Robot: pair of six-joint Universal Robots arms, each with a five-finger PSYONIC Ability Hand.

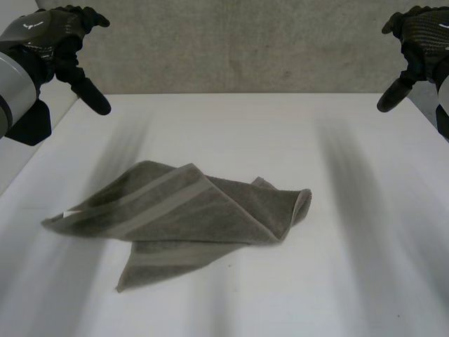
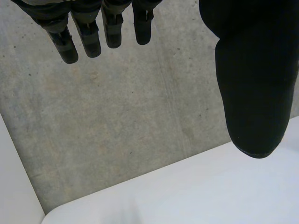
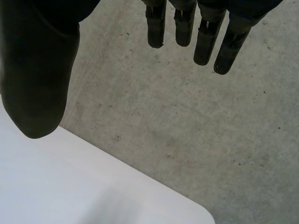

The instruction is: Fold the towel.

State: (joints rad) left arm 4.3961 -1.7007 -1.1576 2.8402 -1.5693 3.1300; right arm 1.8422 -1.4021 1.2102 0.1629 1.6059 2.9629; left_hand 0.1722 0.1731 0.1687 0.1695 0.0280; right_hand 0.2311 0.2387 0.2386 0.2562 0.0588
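Note:
A grey-green towel [image 1: 186,210] lies crumpled and loosely doubled over on the white table [image 1: 337,281], a little left of the middle, with a paler stripe running across its upper layer. My left hand [image 1: 59,42] hangs high at the far left corner, well away from the towel, fingers [image 2: 88,32] straight and thumb [image 2: 254,88] apart, holding nothing. At the far right corner my right hand [image 1: 417,38] hovers just as high, its fingers [image 3: 205,37] straight, its thumb [image 3: 37,84] spread, empty.
A grey concrete wall [image 1: 245,49] rises behind the table's far edge. The table's rounded far corners [image 2: 56,212] [image 3: 205,217] lie under each hand. White tabletop stretches to the right of and in front of the towel.

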